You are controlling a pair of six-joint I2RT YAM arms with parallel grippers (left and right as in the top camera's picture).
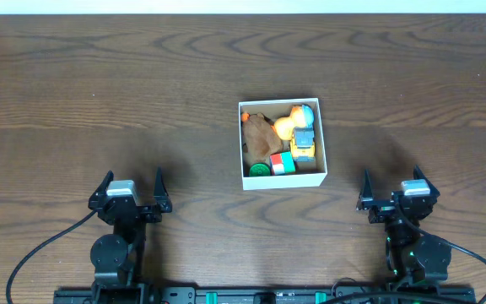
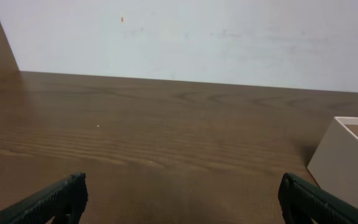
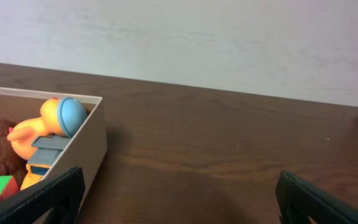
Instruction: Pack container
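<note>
Container point(image 1: 283, 180) sits mid-table, lidless, with thin white walls and a tan inside. It lies ahead and rightward of the left gripper point(image 1: 132, 182) and ahead and leftward of the right gripper point(image 1: 392, 184), well apart from both. Contents fill most of the floor: brown plush point(image 1: 260, 135) on the side nearer the left fingers, orange duck point(image 1: 287, 126) with a blue cap against the far wall, yellow-and-blue truck point(image 1: 305, 145) along the wall nearer the right fingers, red-and-green block point(image 1: 282, 163) and a green round piece point(image 1: 258, 170) at the near wall. No loose toy shows on the table point(image 1: 99, 84) in any view. Both pairs of fingers are spread wide and hold nothing; the wrist views show only bare wood between them, with a corner of the box off to one side. Judgement: packing looks complete or nearly so, and the step in hand is a last check and settling. To do it well, come in from above, not from the side, since the light walls would likely slide or buckle under a sideways nudge. The duck seems to ride highest, near the rim; if anything needs pressing down, it is that, gently, with the right fingers, which are closer.
</note>
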